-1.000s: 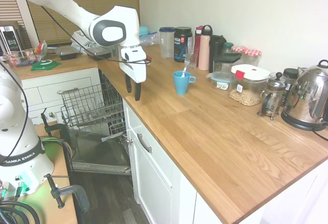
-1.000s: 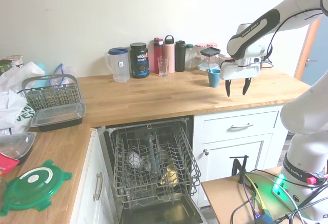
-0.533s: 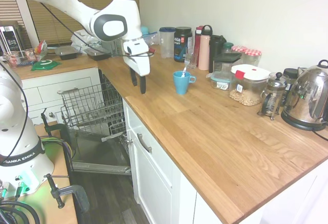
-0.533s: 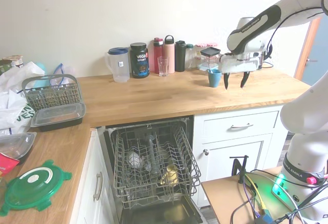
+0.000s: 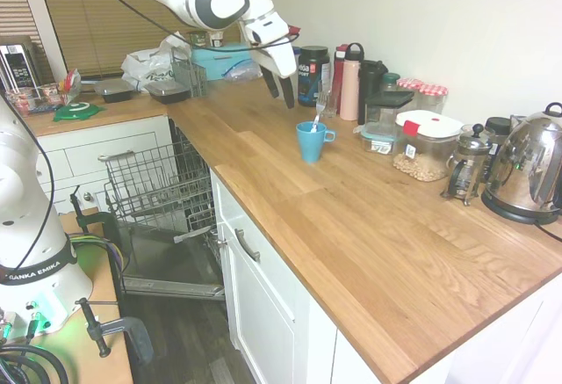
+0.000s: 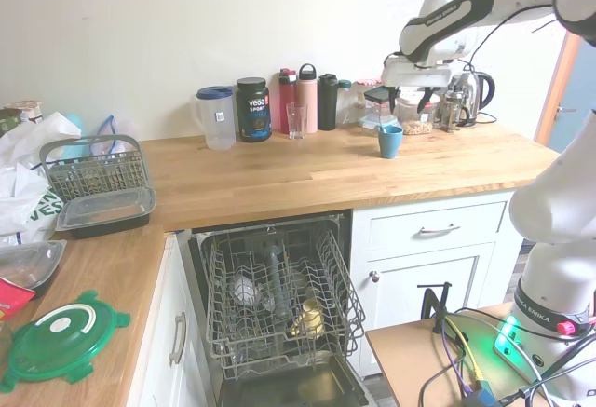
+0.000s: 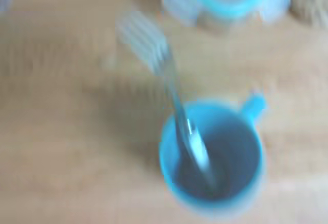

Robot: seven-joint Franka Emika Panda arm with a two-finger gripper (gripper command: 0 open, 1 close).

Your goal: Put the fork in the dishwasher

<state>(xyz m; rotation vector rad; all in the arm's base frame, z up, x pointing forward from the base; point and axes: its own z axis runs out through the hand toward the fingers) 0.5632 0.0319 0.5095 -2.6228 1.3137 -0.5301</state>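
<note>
From the first exterior view I see my hand (image 5: 279,90) hanging in the air above the wooden bench (image 5: 351,217), its two dark fingers spread apart with nothing between them. Just below and beside it stands the small blue mug (image 5: 311,141), and the slim pale silvery fork (image 5: 318,112) stands in that mug, tines up, leaning over the rim. Behind the mug a row of bottles and tubs lines the wall, among them a black protein tub (image 5: 313,75) and a pink bottle (image 5: 349,88). Further along sit a clear box with a white and red lid (image 5: 427,143), a glass coffee press (image 5: 468,166) and a shiny metal kettle (image 5: 529,166). The dishwasher (image 5: 162,217) is open below the bench edge, its dark door dropped down and its grey wire rack pulled out.

From the second exterior view the hand (image 6: 416,79) is above the blue mug (image 6: 390,142), well clear of it; I cannot make out the fork here. The dishwasher (image 6: 279,300) rack holds a few items. On the bench near the left lie a grey cutlery basket (image 6: 93,167) and a green lid (image 6: 65,335).

In the wrist view, blurred, I look down into the blue mug (image 7: 212,157) with the fork (image 7: 166,85) rising out of it, tines outside the rim.
</note>
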